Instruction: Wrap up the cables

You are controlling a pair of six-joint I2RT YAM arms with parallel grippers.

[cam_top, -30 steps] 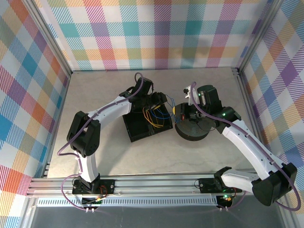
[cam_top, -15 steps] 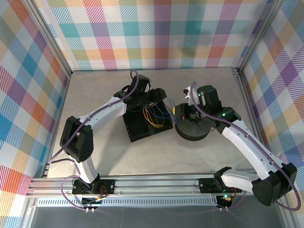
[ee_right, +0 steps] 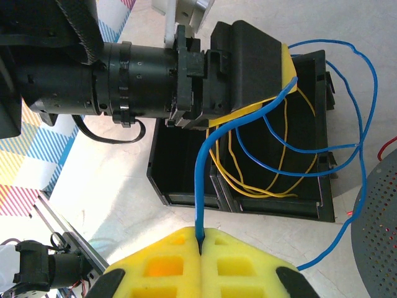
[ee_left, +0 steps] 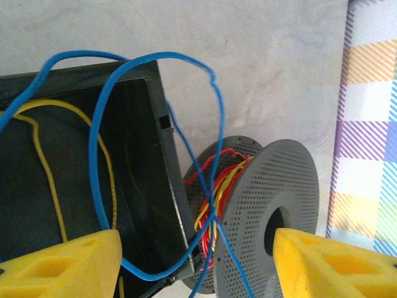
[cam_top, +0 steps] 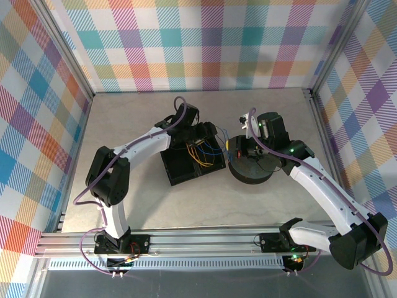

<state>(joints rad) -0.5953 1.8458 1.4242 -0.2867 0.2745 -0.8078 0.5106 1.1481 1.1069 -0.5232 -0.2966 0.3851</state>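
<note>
A blue cable (ee_right: 201,186) runs up from my right gripper (ee_right: 201,239), which is shut on it, to my left gripper (ee_right: 273,74) over the black tray (ee_right: 186,180). In the left wrist view the blue cable (ee_left: 93,155) loops across the tray (ee_left: 139,186) and crosses between the two yellow pads of my left gripper (ee_left: 198,267), which stands open and grips nothing. Yellow cables (ee_left: 46,174) lie slack in the tray. Red and yellow cables (ee_left: 220,186) are wound on the grey perforated spool (ee_left: 279,186). From above, my left gripper (cam_top: 208,133) hangs over the tray and my right gripper (cam_top: 234,146) is beside the spool (cam_top: 249,171).
The tray (cam_top: 180,167) has two compartments and sits at mid-table with the spool close on its right. Checked walls (cam_top: 198,43) close in the back and both sides. An aluminium rail (cam_top: 198,239) runs along the near edge.
My left gripper's jaws have opened wider. The left arm's elbow swung out to the left and came back. The right arm has kept still, shut on the blue cable.
</note>
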